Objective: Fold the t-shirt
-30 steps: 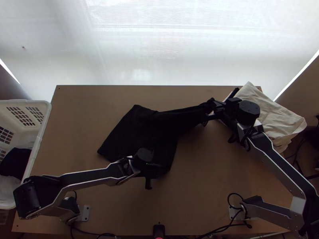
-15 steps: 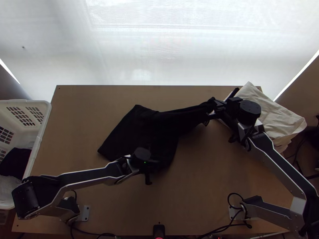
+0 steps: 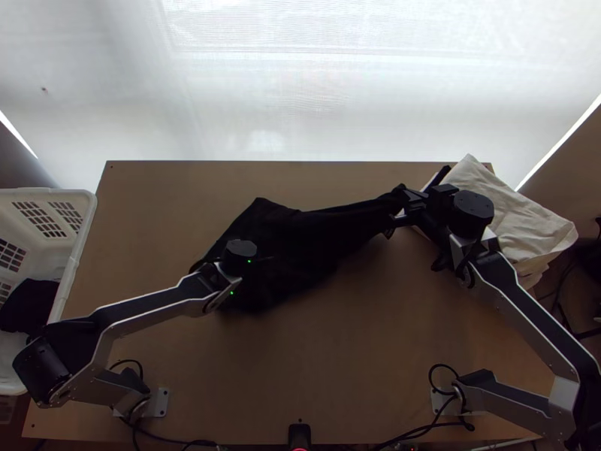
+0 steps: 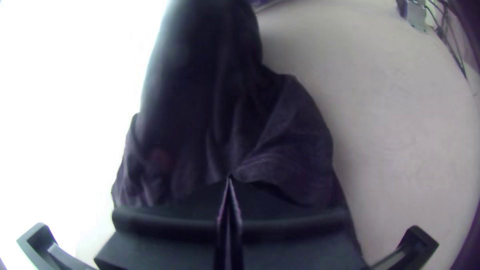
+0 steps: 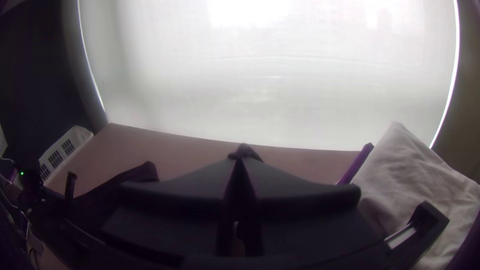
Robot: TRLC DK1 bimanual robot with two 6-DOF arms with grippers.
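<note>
Black t-shirt [image 3: 308,239]: left gripper [image 4: 229,178], closed on it, now draws near side leftward; right gripper [image 5: 240,160], also closed, holds opposite end; fold likely forming.

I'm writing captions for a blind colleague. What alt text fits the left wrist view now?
The left gripper pinches a dark t-shirt between shut, flat black fingers. Creased cloth spreads away from them, with the light table beside it.
</note>
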